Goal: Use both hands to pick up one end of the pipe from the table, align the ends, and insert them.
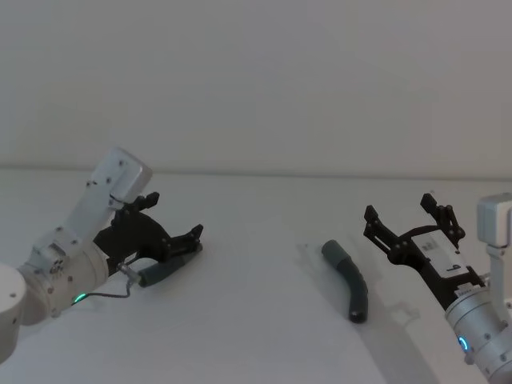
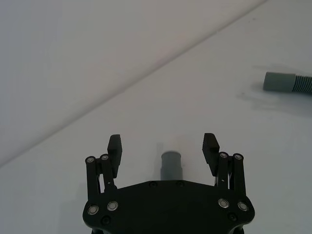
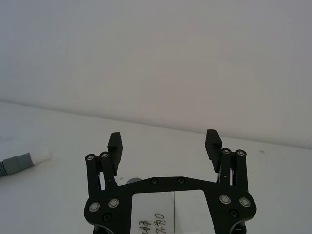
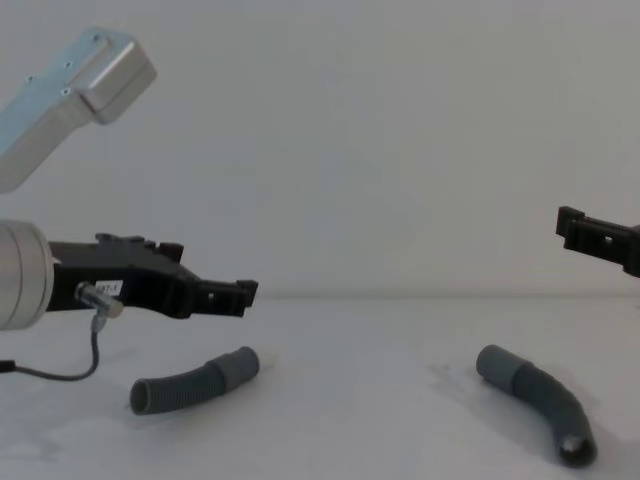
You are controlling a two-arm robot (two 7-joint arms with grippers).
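Two pairs of jaws stand spread, gripping nothing. We see the left gripper (image 1: 176,214) poised low above the left hose piece (image 4: 195,382) and apart from it, with that piece's grey cuff (image 2: 171,165) lying below the gap between the jaws. Our right gripper (image 1: 400,210) hangs higher, just to the right of the right hose piece (image 1: 348,276), whose cuffed end is turned toward the left. Both pieces lie on the white worktop (image 1: 256,320), well apart from each other.
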